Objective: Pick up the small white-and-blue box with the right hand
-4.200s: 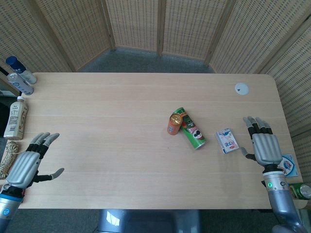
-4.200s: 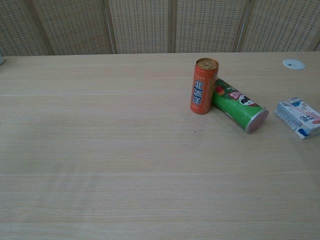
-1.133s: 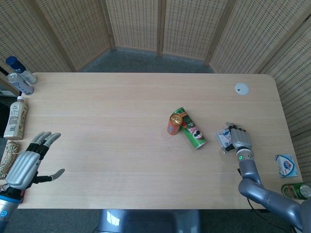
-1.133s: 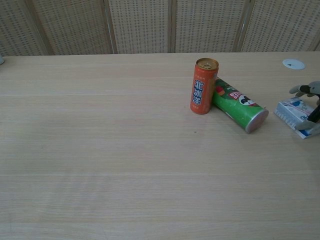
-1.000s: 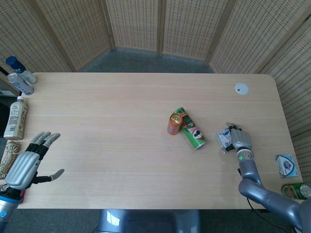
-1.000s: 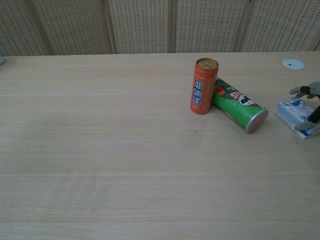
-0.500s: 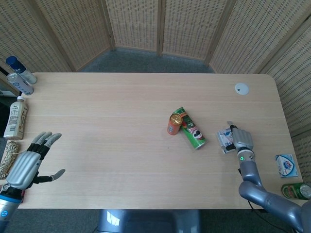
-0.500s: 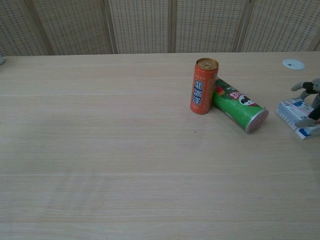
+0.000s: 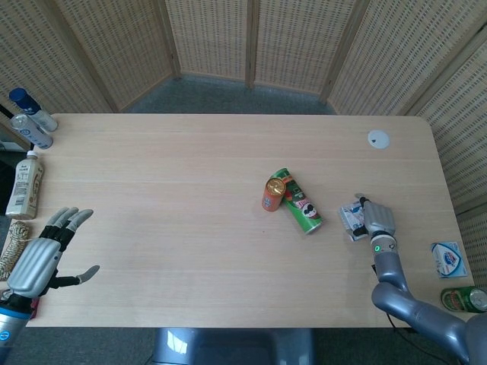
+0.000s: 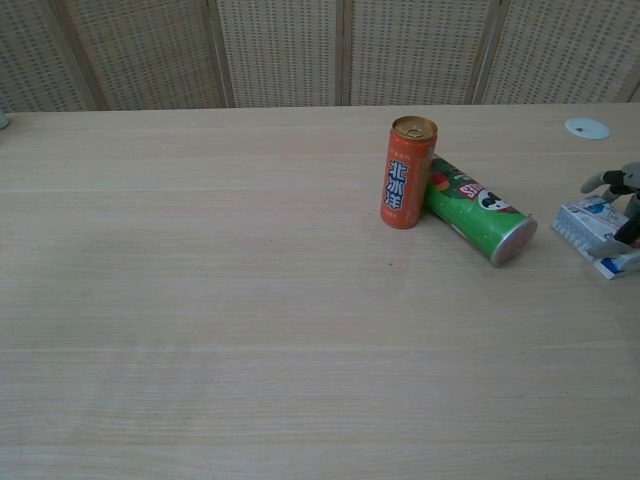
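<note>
The small white-and-blue box (image 9: 351,220) lies flat near the right edge of the desk (image 9: 190,160), just right of the toppled green chip canister (image 9: 300,201) and the upright orange can (image 9: 273,193) beside it. The right robot hand (image 9: 378,219) sits directly over the box's right portion, palm down, with its fingers curled over the top. From the chest view only the fingertips (image 10: 612,180) show at the frame's edge, one draped on the far side of the box (image 10: 592,231) and another at its near side, so it looks like a grip across the short width, though I cannot tell whether the hold is firm or the fingers merely rest there. The box still appears to sit on the desk.

What matters for the lift is that the box's long axis runs roughly away from the robot, slightly angled, and the hand covers only its right part, leaving the left part sticking out toward the canister. A straight upward pull seems right; an off-centre grip might let the box tip.

The left robot hand (image 9: 42,255) is far off at the opposite corner, fingers spread, holding nothing, near the bottles (image 9: 25,179) at the left edge.
</note>
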Available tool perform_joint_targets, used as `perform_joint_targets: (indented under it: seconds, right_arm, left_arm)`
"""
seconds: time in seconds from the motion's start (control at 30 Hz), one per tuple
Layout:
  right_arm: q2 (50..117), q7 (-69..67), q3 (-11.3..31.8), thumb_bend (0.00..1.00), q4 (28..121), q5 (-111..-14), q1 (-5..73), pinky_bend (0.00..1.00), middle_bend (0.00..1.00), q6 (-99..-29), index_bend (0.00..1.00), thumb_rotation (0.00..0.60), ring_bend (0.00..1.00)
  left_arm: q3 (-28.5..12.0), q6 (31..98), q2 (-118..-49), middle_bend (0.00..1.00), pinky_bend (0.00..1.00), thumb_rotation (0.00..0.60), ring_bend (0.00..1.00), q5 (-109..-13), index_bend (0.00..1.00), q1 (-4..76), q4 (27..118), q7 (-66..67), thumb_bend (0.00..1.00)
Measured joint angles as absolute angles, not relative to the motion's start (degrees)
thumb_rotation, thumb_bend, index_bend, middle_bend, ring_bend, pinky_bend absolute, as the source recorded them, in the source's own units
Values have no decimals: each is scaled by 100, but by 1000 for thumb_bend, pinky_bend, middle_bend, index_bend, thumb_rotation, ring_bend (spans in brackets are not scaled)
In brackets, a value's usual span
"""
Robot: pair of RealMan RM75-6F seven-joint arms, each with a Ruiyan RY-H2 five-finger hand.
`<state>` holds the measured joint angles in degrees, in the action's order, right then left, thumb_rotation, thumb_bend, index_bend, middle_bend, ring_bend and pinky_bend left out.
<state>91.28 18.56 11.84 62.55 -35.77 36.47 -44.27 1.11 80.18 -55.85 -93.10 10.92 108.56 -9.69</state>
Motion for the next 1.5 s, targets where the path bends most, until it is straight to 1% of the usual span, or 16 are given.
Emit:
perform_joint_targets:
  seconds: [0.03, 0.13, 0.2, 0.33, 0.57, 0.77, 0.97, 1.07, 1.23, 1.4, 1.5]
  right_arm:
    - [9133, 1853, 1190, 252, 6245, -3587, 3649, 700, 401, -4436, 217, 600, 505]
    - [9147, 1820, 1215, 268, 6224, -3626, 3649, 778, 488, -4459, 295, 600, 589]
    - [9151, 1794, 1226, 272, 6226, -3643, 3641, 811, 526, -4464, 331, 600, 628]
    - [9166, 1707, 1256, 276, 6283, -3680, 3599, 849, 575, -4524, 379, 600, 675]
    - [8901, 1728, 1300, 278, 6683, -3816, 3539, 852, 586, -4784, 391, 600, 686]
    - [8396, 1776, 1401, 277, 7412, -4002, 3466, 852, 587, -5180, 394, 600, 688]
    - [7743, 1853, 1557, 277, 8343, -4230, 3396, 852, 603, -5620, 408, 600, 704]
    - [7426, 1903, 1665, 278, 8811, -4337, 3381, 852, 607, -5837, 410, 600, 707]
    - [7006, 1776, 1992, 278, 9462, -4593, 3371, 853, 606, -6207, 407, 600, 707]
    - [6791, 1403, 2337, 280, 9842, -4869, 3378, 853, 603, -6505, 410, 600, 707]
    - [6753, 1228, 2435, 279, 9946, -4962, 3381, 852, 602, -6639, 409, 600, 707]
  left_arm:
    - [110, 8025, -5583, 133, 0, 567, 0, -9312, 69, 1089, 10856, -971, 270]
    - [113, 8033, -5585, 133, 0, 565, 0, -9312, 68, 1080, 10851, -977, 270]
    - [121, 8028, -5593, 133, 0, 566, 0, -9316, 68, 1077, 10846, -976, 270]
    - [125, 8030, -5614, 134, 0, 568, 0, -9314, 68, 1069, 10835, -984, 270]
    - [125, 8040, -5613, 133, 0, 567, 0, -9331, 68, 1066, 10828, -989, 269]
    - [130, 8008, -5662, 132, 0, 564, 0, -9334, 68, 1080, 10809, -995, 268]
    - [164, 8034, -5687, 133, 0, 565, 0, -9365, 68, 1047, 10831, -934, 269]
    - [199, 8133, -5734, 133, 0, 563, 0, -9441, 68, 986, 10841, -886, 269]
    - [369, 8340, -5788, 133, 0, 565, 0, -9661, 68, 808, 10814, -918, 269]
    - [527, 8623, -5803, 133, 0, 565, 0, -9842, 68, 588, 10703, -1027, 269]
    - [607, 8788, -5808, 133, 0, 565, 0, -9907, 68, 450, 10589, -1118, 269]
